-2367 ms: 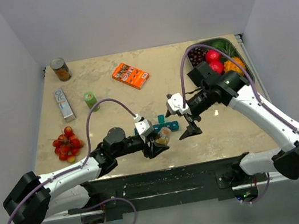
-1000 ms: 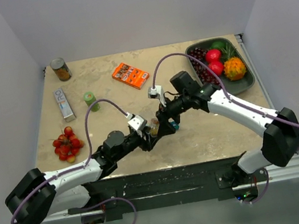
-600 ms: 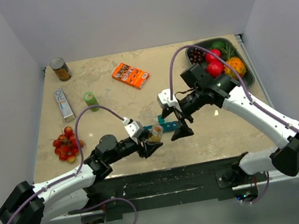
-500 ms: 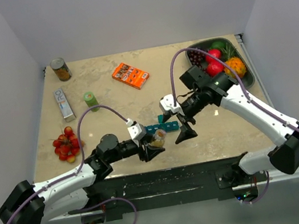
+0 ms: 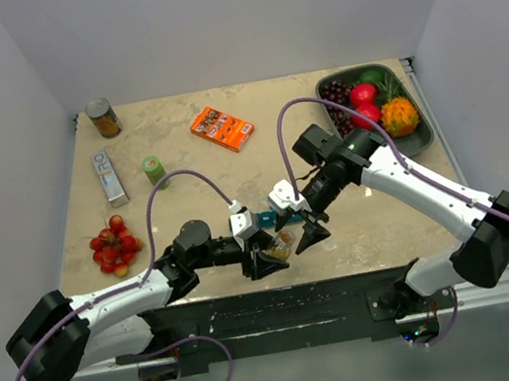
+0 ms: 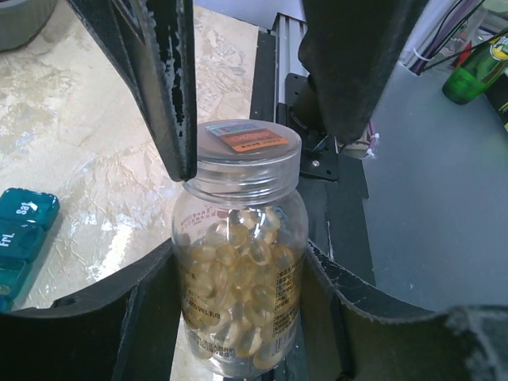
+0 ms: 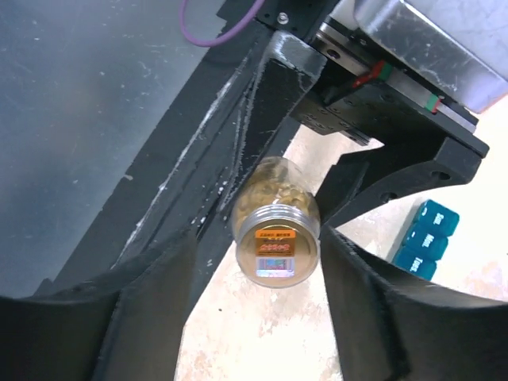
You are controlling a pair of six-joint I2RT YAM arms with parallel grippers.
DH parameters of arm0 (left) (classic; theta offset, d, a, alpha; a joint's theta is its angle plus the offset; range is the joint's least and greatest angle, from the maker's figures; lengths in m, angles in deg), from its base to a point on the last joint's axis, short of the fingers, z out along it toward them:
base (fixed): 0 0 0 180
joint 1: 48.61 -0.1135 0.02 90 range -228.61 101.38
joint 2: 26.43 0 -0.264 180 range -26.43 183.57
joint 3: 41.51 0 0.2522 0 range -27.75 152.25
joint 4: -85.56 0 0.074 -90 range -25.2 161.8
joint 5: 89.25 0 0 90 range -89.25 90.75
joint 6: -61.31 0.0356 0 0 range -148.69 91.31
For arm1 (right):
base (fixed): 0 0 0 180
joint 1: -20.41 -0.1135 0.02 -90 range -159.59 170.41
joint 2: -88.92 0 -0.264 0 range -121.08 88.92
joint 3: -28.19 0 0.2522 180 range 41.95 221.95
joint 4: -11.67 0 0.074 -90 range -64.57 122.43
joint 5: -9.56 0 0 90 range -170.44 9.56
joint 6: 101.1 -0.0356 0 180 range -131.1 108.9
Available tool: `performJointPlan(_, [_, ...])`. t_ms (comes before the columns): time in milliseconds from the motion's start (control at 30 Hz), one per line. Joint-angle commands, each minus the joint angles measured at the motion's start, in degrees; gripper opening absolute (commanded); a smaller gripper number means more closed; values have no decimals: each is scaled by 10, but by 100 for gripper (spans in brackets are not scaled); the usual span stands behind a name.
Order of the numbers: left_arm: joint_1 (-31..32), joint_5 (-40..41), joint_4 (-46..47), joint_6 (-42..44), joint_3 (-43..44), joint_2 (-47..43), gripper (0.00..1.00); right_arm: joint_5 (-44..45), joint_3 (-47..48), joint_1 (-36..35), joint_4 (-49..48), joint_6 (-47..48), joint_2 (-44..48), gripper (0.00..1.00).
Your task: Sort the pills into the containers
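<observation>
Holding a clear bottle of amber softgels [image 6: 242, 270] by its body, my left gripper [image 5: 269, 259] pinches it near the table's front edge, with the capped end aimed at the right arm. My right gripper [image 5: 308, 231] hangs spread, one finger on either side of the screw cap [image 6: 248, 147], looking straight down the bottle's long axis. Whether either finger touches the cap I cannot tell. The teal pill organizer [image 7: 426, 230] lies on the marbled tabletop [image 6: 95, 159] just beside the pair, its visible lids shut. My read: the right arm is the one placed to close on the cap and twist.
</observation>
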Motion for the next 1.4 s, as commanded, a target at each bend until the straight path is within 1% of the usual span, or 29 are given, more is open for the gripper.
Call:
performJointPlan(0, [-2, -4, 71, -16, 27, 2, 0, 16, -17, -10, -41, -45, 24, 60])
performJointPlan(200, [-2, 7, 84, -21, 24, -3, 0, 43, -45, -11, -85, -86, 37, 49])
performJointPlan(333, [-2, 21, 91, -24, 21, -2, 0, 60, -53, -11, -123, -131, 39, 37])
performJointPlan(367, [-2, 28, 91, -20, 22, -4, 0, 65, -53, -11, -133, -163, 40, 31])
performJointPlan(400, [-2, 56, 87, -17, 21, -6, 0, 73, -54, -11, -145, -188, 40, 28])
performJointPlan(433, [-2, 85, 83, -10, 21, -9, 0, 95, -58, -11, -181, -219, 39, 26])
performJointPlan(467, [-2, 115, 72, 4, 23, -12, 0, 115, -61, -11, -200, -286, 37, 18])
performJointPlan(500, [-1, 170, 70, 12, 23, -17, 0, 132, -65, -10, -241, -324, 30, 15])
performJointPlan(533, [1, 207, 69, 17, 26, -18, 0, 166, -78, -8, -268, -372, 26, 14])
performJointPlan(567, [3, 240, 74, 24, 28, -16, 0, 171, -86, 9, -293, -457, 21, 11])
performJointPlan(600, [7, 294, 76, 32, 31, -9, 0, 166, -94, 23, -309, -487, 15, 8])
performJointPlan(633, [12, 331, 78, 38, 41, -3, 0, 156, -103, 36, -330, -512, 6, 8])
performJointPlan(667, [14, 359, 89, 48, 45, 4, 0, 150, -107, 61, -344, -565, 3, 8])
performJointPlan(700, [17, 406, 92, 55, 50, 22, 0, 141, -108, 73, -358, -580, 1, 8])
performJointPlan(767, [20, 446, 97, 68, 67, 44, 0, 120, -106, 100, -370, -621, -2, 9])
performJointPlan(833, [20, 460, 98, 77, 79, 76, 0, 111, -101, 110, -372, -626, -3, 9])
performJointPlan(933, [21, 435, 99, 84, 82, 101, 0, 101, -103, 110, -378, -626, 0, 9])
performJointPlan(1000, [21, 410, 102, 84, 74, 105, 0, 80, -103, 110, -376, -613, -1, 13])
performJointPlan(1033, [21, 396, 105, 85, 71, 104, 0, 69, -98, 111, -366, -601, -3, 27])
performJointPlan(1100, [21, 364, 111, 85, 60, 102, 0, 51, -75, 111, -329, -528, -10, 45])
performJointPlan(1167, [20, 324, 113, 84, 55, 99, 0, 34, -62, 110, -297, -466, -12, 71])
performJointPlan(1200, [20, 300, 113, 81, 51, 99, 0, 32, -57, 111, -289, -458, -12, 74])
performJointPlan(1267, [20, 271, 115, 76, 46, 98, 0, 25, -56, 110, -288, -451, -12, 76])
performJointPlan(1367, [20, 256, 122, 66, 40, 95, 0, 30, -57, 109, -286, -452, -17, 74])
